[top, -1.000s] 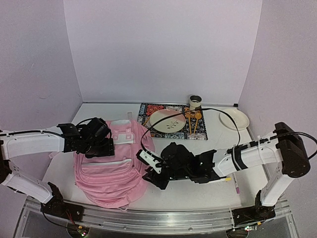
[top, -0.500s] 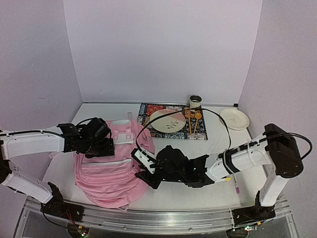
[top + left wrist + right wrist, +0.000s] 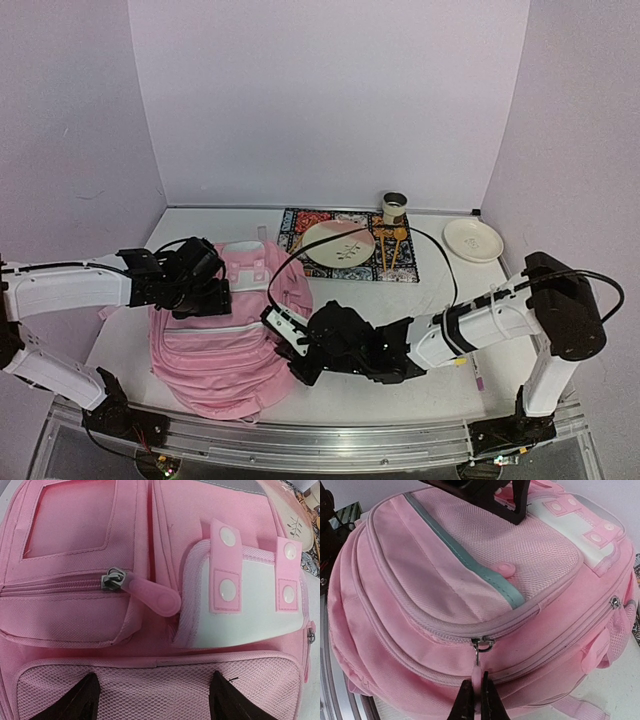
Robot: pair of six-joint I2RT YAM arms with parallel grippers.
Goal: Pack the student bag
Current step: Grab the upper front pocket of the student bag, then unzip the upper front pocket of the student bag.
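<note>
You're looking at a student bag [image 3: 225,345] that is soft pink throughout, with a white patch [image 3: 250,615] crossed by two pink tabs [image 3: 226,565] dotted with pale snaps. Its mesh pocket [image 3: 160,685] is a lighter pink weave, and a teal band [image 3: 470,561] lines the front flap. The zip pull [image 3: 478,669] is pink on a silver slider [image 3: 482,642]. Your placemat [image 3: 296,226] shows a dark, busy multicoloured print, and the plate [image 3: 338,243] is cream with a dark sprig motif.

A floral plate [image 3: 338,243] and wooden utensils [image 3: 390,248] are laid on a patterned mat [image 3: 297,228], a cup [image 3: 394,207] is stood at its far edge, and a white dish [image 3: 473,239] is set apart to the right.
</note>
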